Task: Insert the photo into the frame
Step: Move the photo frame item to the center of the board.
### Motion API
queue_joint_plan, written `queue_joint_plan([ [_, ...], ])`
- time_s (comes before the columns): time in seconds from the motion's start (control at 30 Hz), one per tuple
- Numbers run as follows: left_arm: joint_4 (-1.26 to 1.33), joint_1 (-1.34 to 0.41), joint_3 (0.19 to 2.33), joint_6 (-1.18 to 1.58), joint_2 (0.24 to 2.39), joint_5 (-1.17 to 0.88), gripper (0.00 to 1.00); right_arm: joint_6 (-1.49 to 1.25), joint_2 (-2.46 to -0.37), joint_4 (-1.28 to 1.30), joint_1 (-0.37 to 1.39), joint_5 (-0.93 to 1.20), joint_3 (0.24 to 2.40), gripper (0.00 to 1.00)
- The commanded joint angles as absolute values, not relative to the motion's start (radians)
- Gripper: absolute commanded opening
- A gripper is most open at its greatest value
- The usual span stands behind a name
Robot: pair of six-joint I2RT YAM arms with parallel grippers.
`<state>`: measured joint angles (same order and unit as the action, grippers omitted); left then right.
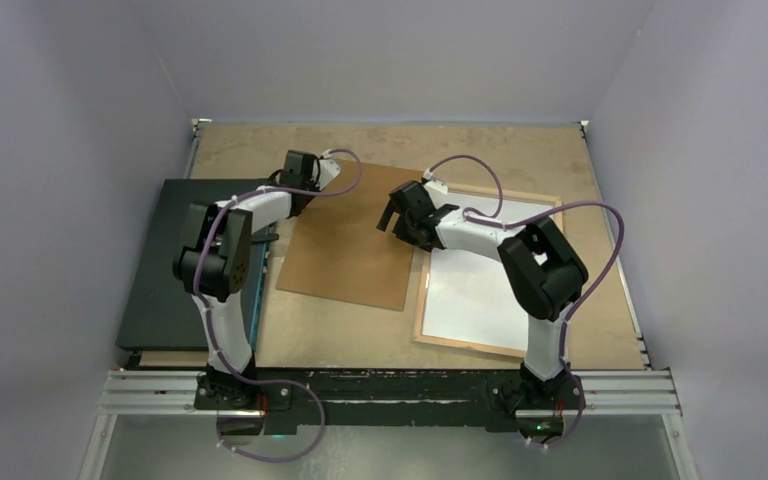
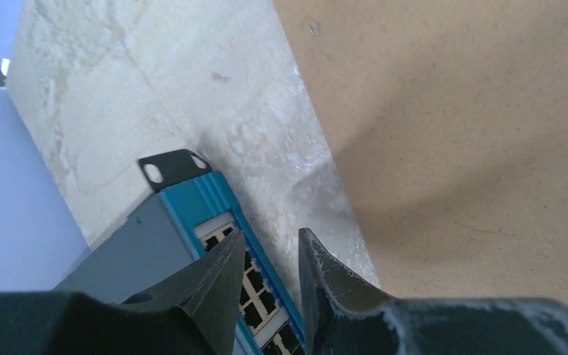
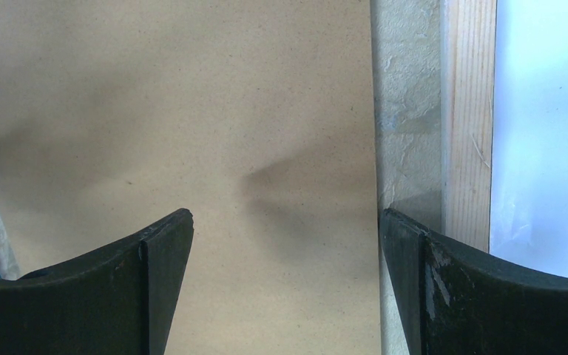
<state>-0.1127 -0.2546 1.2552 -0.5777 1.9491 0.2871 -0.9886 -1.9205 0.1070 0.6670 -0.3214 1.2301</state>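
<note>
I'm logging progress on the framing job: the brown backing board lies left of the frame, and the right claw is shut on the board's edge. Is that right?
Not quite. The right claw is open, not shut: the right wrist view shows its fingers wide apart over the board's edge, gripping nothing. The brown backing board does lie left of the frame.

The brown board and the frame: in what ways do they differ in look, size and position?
The brown board is one plain brown sheet; the frame is a light wood border around a pale white inside. The brown board lies centrally; the frame lies to its right. The frame looks somewhat larger than the brown board. Both lie flat, not touching.
</note>
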Motion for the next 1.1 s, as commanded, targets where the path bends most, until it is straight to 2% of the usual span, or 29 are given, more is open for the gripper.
queue_joint_plan([
  [0.0, -0.074, -0.244, 1.220, -0.605, 1.988, 0.311, 0.31, -1.021, -1.916, 0.175, 0.663, -0.297, 1.199, 0.99],
  [0.17, -0.131, -0.244, 1.216, -0.566, 2.009, 0.230, 0.31, -1.029, -1.925, 0.168, 0.663, -0.285, 1.201, 0.99],
  [0.47, -0.312, -0.246, 1.203, -0.414, 2.033, -0.117, 0.31, -1.071, -1.908, 0.069, 0.646, -0.160, 1.190, 0.99],
  [0.7, -0.321, -0.246, 1.169, -0.380, 2.049, -0.230, 0.30, -1.134, -1.847, -0.065, 0.619, -0.010, 1.168, 0.99],
  [1.07, -0.333, -0.286, 1.122, -0.343, 2.016, -0.331, 0.27, -1.172, -1.683, -0.117, 0.615, 0.037, 1.145, 0.98],
])
